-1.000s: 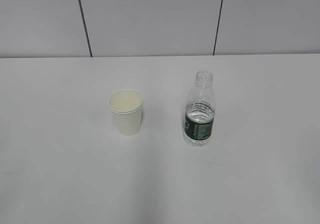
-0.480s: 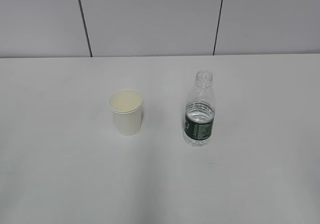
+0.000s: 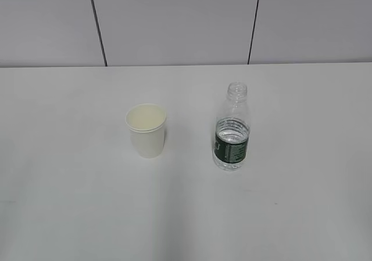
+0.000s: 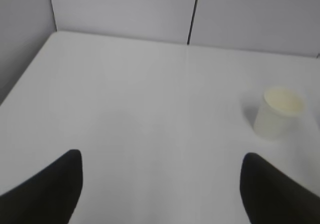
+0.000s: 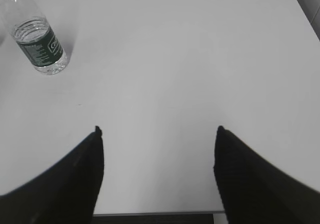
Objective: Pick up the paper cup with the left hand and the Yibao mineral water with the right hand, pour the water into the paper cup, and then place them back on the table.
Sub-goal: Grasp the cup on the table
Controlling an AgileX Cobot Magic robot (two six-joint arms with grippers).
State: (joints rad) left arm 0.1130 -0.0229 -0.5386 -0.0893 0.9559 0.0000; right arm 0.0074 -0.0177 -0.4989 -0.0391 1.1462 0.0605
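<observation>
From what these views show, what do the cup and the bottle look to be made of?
The paper cup: most likely paper, matte white outside, cream inside, with a rolled rim and no shine. The Yibao mineral water: clear, glossy plastic, since the table shows through its ribbed neck and the water line is visible; its dark green label band looks like a thin printed film, though that is hard to tell.

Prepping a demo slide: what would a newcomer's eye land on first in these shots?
Two lone items on the bare white table: a white paper cup standing upright left of centre, and an uncapped, partly filled Yibao mineral water bottle upright to its right, apart from it. In the wrist views, the left hand and right hand show wide-open black fingers, empty, short of both items.
</observation>
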